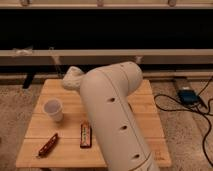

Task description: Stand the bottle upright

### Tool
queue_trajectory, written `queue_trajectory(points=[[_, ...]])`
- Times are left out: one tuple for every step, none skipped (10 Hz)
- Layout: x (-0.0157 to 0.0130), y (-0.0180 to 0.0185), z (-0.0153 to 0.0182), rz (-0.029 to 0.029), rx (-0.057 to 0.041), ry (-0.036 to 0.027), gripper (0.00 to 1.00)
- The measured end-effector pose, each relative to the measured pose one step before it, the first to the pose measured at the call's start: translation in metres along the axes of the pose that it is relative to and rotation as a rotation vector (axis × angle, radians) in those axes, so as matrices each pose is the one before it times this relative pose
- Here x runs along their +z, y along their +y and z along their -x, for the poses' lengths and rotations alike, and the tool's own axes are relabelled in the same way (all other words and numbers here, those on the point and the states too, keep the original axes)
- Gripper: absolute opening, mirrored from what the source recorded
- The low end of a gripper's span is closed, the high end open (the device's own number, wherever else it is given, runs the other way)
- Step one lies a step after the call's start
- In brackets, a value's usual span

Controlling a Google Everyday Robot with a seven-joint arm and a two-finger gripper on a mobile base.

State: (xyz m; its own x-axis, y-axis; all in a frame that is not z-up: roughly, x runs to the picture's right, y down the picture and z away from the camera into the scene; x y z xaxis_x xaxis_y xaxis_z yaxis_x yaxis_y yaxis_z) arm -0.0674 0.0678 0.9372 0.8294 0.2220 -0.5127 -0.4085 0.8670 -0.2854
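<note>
The white arm (pixel 115 115) fills the view over the table (pixel 70 150), hiding the jaws.
</note>
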Motion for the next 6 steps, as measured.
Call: queue_trajectory(points=[[-0.00076, -0.00157, 0.00039, -0.00186, 0.00441, -0.00523, 0.44], [-0.00154, -0.00089, 0.00066, -0.00233, 0.00249, -0.00536, 0.33], [-0.00134, -0.00034, 0.00045, -0.00399, 0.00048, -0.0031, 0.24], [-0.00122, 0.00011, 0.00042, -0.00326, 0.00083, -0.00377, 0.13], [-0.00186, -0.00021, 0.00033, -0.00346, 0.00323, -0.0045, 0.05], [-0.00252, -0.00041, 0.00102, -0.00466, 0.00712, -0.0093, 0.0]])
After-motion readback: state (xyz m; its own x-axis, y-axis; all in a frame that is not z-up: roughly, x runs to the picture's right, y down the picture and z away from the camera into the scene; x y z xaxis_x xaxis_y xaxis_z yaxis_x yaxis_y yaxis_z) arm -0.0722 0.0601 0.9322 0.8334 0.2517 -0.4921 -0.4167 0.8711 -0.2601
